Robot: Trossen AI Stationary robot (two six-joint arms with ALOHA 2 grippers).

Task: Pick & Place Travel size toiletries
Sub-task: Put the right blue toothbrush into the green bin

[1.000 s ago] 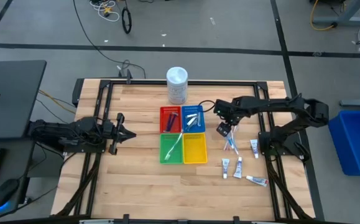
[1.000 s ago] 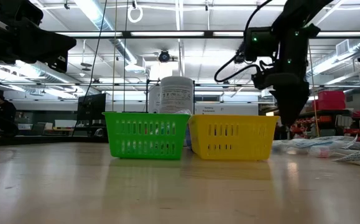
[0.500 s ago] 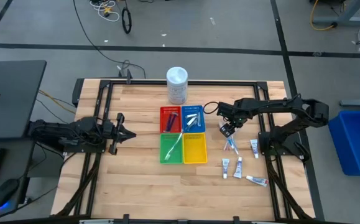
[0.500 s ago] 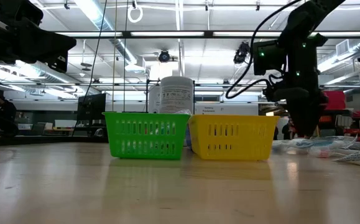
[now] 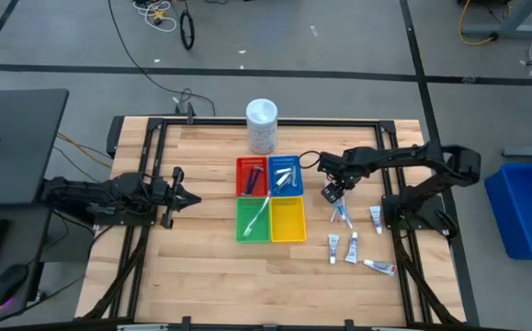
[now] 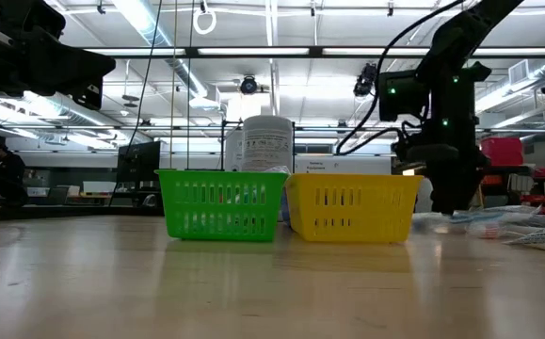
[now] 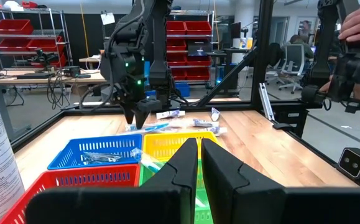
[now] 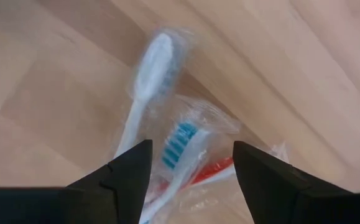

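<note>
- The right gripper (image 5: 333, 194) is coming down over the wrapped toothbrushes (image 5: 342, 214) lying on the wooden table (image 5: 210, 267), just beside the yellow tray (image 5: 288, 219). One second ago it was hanging higher, between the blue tray (image 5: 286, 176) and this pile; now it is sitting lower and nearer the items.
- In the right wrist view its fingers (image 8: 125, 180) are standing well apart, straddling a blue-bristled toothbrush (image 8: 176, 144) in clear wrap, with a white-headed toothbrush (image 8: 152, 62) lying just beyond. Nothing is being held yet.
- In the low view the right gripper (image 6: 448, 198) is reaching almost to table level beside the yellow tray (image 6: 352, 207).
- Judgement: the approach phase is ending; the next move is probably a final descent and closing on one wrapped toothbrush. The overlapping wraps are raising the risk of lifting two items together.
- The small white tubes (image 5: 353, 248) are lying loose on the table, well apart from the trays, still to be placed.
- The red tray (image 5: 252, 176) is holding two dark-blue sticks, the blue tray silvery sachets, and the green tray (image 5: 254, 220) a pale toothbrush.
- The left gripper (image 5: 172, 198) is waiting at the table's left side, fingers (image 7: 186, 163) closed on nothing.
</note>
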